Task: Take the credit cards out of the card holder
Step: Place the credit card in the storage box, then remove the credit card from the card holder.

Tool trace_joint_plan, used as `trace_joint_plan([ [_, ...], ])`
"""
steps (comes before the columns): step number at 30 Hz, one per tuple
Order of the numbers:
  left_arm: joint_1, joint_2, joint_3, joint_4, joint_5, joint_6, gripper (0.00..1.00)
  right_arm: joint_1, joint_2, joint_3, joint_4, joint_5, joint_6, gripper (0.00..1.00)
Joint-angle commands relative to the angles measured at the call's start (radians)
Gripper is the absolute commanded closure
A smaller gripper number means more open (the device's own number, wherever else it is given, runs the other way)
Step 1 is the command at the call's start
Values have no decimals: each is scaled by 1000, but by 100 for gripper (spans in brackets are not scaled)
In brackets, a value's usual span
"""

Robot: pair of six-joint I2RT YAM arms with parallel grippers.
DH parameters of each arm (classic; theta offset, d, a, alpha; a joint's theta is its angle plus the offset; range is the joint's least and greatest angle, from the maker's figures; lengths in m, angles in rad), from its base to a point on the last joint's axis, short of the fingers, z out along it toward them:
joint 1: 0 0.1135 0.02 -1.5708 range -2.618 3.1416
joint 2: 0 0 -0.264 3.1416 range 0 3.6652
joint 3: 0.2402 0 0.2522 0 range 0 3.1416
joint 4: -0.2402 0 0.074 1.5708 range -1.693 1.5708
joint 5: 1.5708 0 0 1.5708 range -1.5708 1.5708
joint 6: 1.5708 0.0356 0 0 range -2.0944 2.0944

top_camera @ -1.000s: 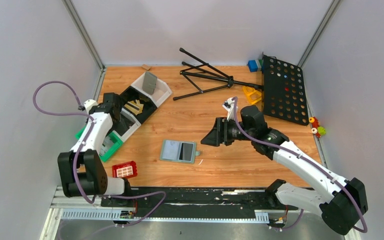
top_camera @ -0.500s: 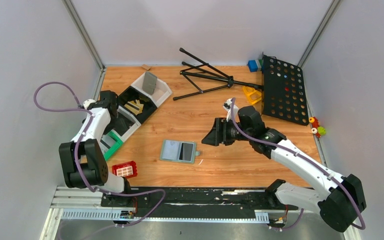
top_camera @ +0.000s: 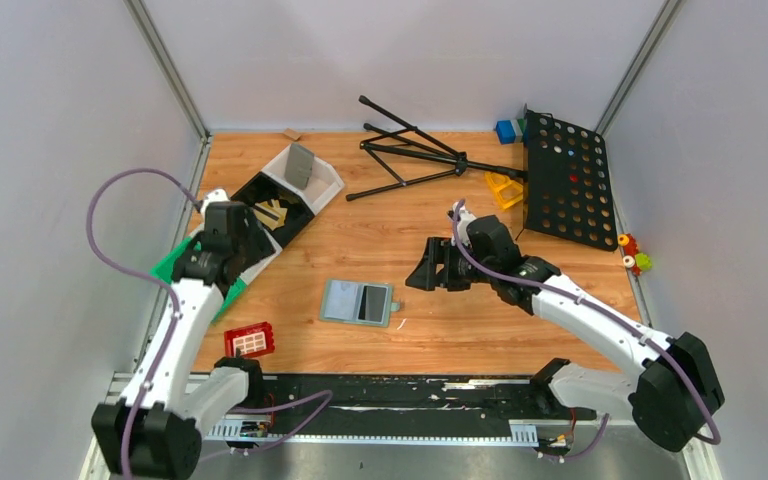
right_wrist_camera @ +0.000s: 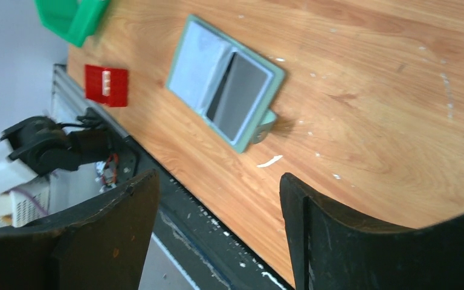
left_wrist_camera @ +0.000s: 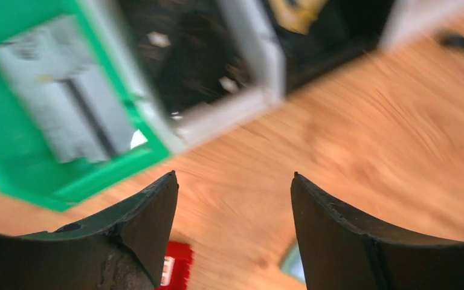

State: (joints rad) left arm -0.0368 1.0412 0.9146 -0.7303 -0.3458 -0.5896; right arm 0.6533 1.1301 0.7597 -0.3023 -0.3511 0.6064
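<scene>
The card holder [top_camera: 358, 302] lies open and flat on the wooden table, a pale pocket on its left half and a dark panel on its right; the right wrist view shows the card holder [right_wrist_camera: 225, 90] too. Blurred light grey credit cards [left_wrist_camera: 48, 96] with a dark stripe lie in the green tray [left_wrist_camera: 12, 169]. My left gripper [top_camera: 248, 246] [left_wrist_camera: 234, 175] hangs open and empty over bare wood beside that tray. My right gripper [top_camera: 426, 275] [right_wrist_camera: 217, 175] is open and empty, right of the holder and above the table, not touching it.
A red block with white squares [top_camera: 250, 340] lies near the front edge. A white-and-black divided box [top_camera: 290, 190] sits at the back left by the green tray [top_camera: 170, 264]. Behind are a black folded tripod [top_camera: 410, 150], a black perforated board [top_camera: 565, 180] and small coloured toys [top_camera: 632, 255].
My left gripper went from shut to open and swung from over the bins toward the table's middle. The right gripper opened slightly wider and moved down and slightly sideways. The holder stayed put.
</scene>
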Motion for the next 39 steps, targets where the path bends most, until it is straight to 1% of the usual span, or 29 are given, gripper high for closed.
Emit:
trace_joint_plan([
  [1, -125, -164, -134, 90, 307, 94, 23, 15, 48, -18, -14, 144, -8, 25],
  [4, -205, -212, -199, 98, 410, 92, 22, 39, 110, -22, 18, 167, 7, 24],
  [8, -290, -254, -303, 177, 518, 38, 23, 112, 225, 22, 49, 222, 27, 26],
  [10, -338, -261, -343, 216, 525, 0, 21, 146, 291, 59, 54, 243, 40, 29],
  [12, -372, -245, -370, 238, 488, -23, 20, 173, 344, 89, 55, 269, 52, 32],
  [16, -383, -189, -418, 293, 504, -29, 20, 211, 424, 116, 87, 297, 76, 35],
  [20, -385, -165, -437, 338, 538, -5, 23, 226, 492, 139, 99, 300, 83, 45],
  [22, -385, -166, -439, 334, 539, 8, 23, 226, 510, 144, 107, 302, 82, 49],
  [25, -385, -161, -449, 342, 543, 16, 23, 226, 528, 152, 115, 305, 63, 51],
  [26, -385, -154, -454, 355, 555, 12, 23, 226, 533, 160, 107, 311, 56, 55],
  [30, -385, -117, -464, 380, 562, 4, 22, 220, 539, 173, 83, 317, 30, 85],
  [33, -385, -98, -467, 384, 552, 1, 21, 210, 523, 166, 73, 318, 18, 97],
  [34, -385, -95, -472, 396, 558, 0, 21, 204, 514, 161, 72, 314, 13, 100],
  [39, -385, -57, -485, 451, 631, 3, 23, 179, 469, 131, 109, 237, -38, 100],
])
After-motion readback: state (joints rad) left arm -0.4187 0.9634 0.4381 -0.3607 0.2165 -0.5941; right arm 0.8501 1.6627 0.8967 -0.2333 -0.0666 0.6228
